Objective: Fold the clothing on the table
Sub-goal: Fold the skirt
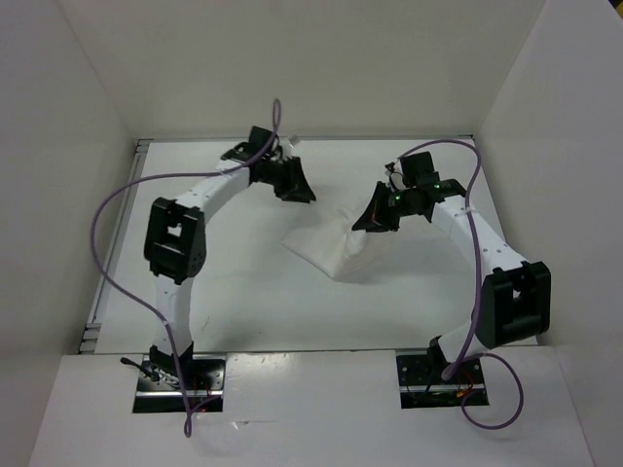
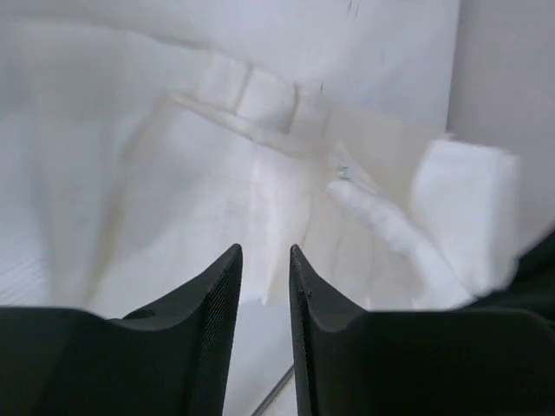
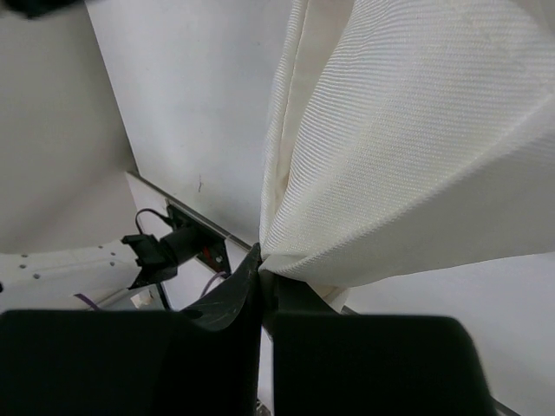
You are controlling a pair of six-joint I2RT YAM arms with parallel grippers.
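Observation:
The clothing [image 1: 336,248], a small white ribbed garment, lies in the middle of the table [image 1: 243,302], with its right side lifted. My right gripper [image 1: 373,222] is shut on that raised edge. In the right wrist view the fabric [image 3: 390,156] fans up and out from the closed gripper [image 3: 260,264]. My left gripper [image 1: 297,190] hovers to the upper left of the garment, apart from it. In the left wrist view the gripper [image 2: 265,251] stands open with a narrow gap holding nothing, and the crumpled clothing [image 2: 217,199] lies beyond its tips.
White walls [image 1: 58,146] close in the table on the left, back and right. A metal edge strip [image 1: 97,311] runs along the left side. Purple cables [image 1: 107,224] loop off both arms. The arm bases [image 1: 180,384] sit at the near edge.

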